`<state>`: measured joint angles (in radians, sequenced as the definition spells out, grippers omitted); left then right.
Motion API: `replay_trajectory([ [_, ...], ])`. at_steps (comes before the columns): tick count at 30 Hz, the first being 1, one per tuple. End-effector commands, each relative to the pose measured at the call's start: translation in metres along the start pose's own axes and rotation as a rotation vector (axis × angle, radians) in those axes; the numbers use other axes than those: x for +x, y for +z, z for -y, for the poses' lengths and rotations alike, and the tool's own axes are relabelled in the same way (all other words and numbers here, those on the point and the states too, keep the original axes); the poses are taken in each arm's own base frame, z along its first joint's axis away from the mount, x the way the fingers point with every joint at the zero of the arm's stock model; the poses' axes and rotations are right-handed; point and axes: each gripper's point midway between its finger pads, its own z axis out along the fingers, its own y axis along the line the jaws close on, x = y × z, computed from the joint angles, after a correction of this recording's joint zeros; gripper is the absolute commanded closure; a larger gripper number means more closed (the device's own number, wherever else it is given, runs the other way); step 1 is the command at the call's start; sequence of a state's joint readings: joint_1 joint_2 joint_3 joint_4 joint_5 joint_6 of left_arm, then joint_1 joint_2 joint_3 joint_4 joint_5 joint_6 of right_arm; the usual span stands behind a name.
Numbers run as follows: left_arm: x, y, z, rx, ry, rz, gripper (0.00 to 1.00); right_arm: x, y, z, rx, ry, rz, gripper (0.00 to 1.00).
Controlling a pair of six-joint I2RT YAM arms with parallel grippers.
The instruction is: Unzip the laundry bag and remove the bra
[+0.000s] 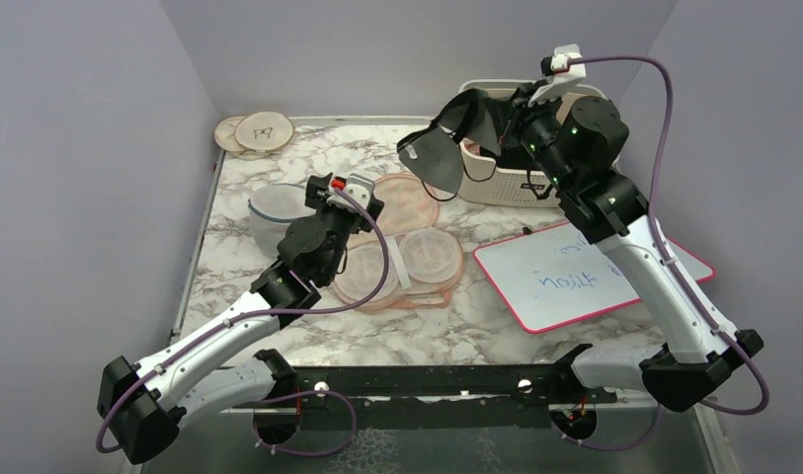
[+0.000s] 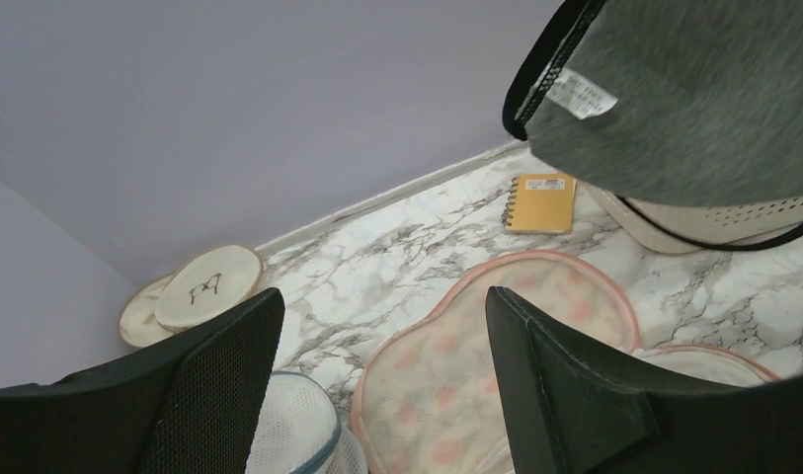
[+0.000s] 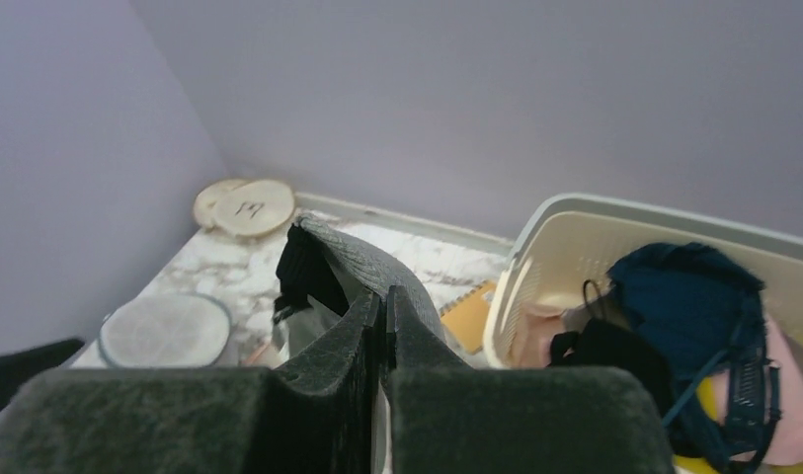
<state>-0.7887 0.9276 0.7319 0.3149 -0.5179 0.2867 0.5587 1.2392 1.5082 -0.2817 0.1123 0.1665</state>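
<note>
Right pincer [image 3: 385, 301] is raised at the far right, jaws pressed tight together on a fold of the bra [image 3: 362, 262]. The bra is grey with black trim and a white label. It hangs in the air off the pincer at the left end of the cream basket [image 1: 516, 183], well clear of the bag. The basket holds other clothes: dark blue, black, pink. Left pincer [image 2: 382, 306] has its jaws wide apart with nothing between them. It hangs high over the left side of the laundry bag [image 1: 432, 257], clear of the fabric. The laundry bag lies flat mid-worktop [image 1: 427, 331], peach with pink edging, and looks spread open into round lobes. A white mesh dome [image 1: 269, 207] with a blue rim sits just left of the bag, by the left pincer. Two round cream bags overlap in the far left corner. A whiteboard [image 1: 575, 272] with a pink rim and blue scribble lies right of the bag, partly under the right arm. A yellow spiral notebook [image 2: 542, 202] lies by the back wall, beside the basket.
</note>
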Motion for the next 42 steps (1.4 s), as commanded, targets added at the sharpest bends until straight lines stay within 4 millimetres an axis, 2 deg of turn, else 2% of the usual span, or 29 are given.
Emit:
replay_trajectory([
  [1, -0.004, 0.0, -0.009, -0.038, -0.02, 0.021, 0.32, -0.013, 0.016, 0.041, 0.21, -0.087, 0.002, 0.99],
  [7, 0.0, 0.001, -0.01, -0.049, -0.009, 0.009, 0.32, -0.033, 0.041, 0.086, 0.294, -0.076, 0.022, 0.99],
  [11, 0.002, 0.002, -0.007, -0.04, -0.006, 0.004, 0.32, -0.032, 0.056, 0.115, 0.338, -0.062, 0.006, 0.99],
  [16, 0.004, 0.003, -0.008, -0.045, -0.001, -0.002, 0.32, -0.035, 0.07, 0.14, 0.341, -0.027, 0.002, 0.99],
  [19, 0.003, 0.003, -0.01, -0.048, -0.004, 0.002, 0.32, -0.03, 0.08, 0.145, 0.312, 0.011, -0.011, 0.99],
  [24, 0.005, 0.005, -0.009, -0.045, -0.005, -0.004, 0.32, 0.001, 0.1, 0.144, 0.265, 0.074, -0.062, 0.99],
  [27, 0.007, 0.006, -0.006, -0.038, -0.002, -0.009, 0.32, 0.024, 0.107, 0.154, 0.237, 0.143, -0.102, 0.99],
  [31, 0.009, 0.007, -0.005, -0.034, 0.0, -0.012, 0.32, 0.063, 0.107, 0.198, 0.332, 0.199, -0.149, 0.99],
  [38, 0.01, 0.009, -0.002, -0.024, -0.001, -0.014, 0.32, 0.159, 0.096, 0.283, 0.431, 0.337, -0.349, 0.99],
  [40, 0.011, 0.009, -0.001, -0.02, 0.0, -0.019, 0.32, 0.176, 0.092, 0.297, 0.477, 0.329, -0.39, 0.99],
  [42, 0.011, 0.01, 0.0, -0.019, -0.001, -0.018, 0.32, 0.184, 0.089, 0.309, 0.524, 0.307, -0.405, 0.99],
])
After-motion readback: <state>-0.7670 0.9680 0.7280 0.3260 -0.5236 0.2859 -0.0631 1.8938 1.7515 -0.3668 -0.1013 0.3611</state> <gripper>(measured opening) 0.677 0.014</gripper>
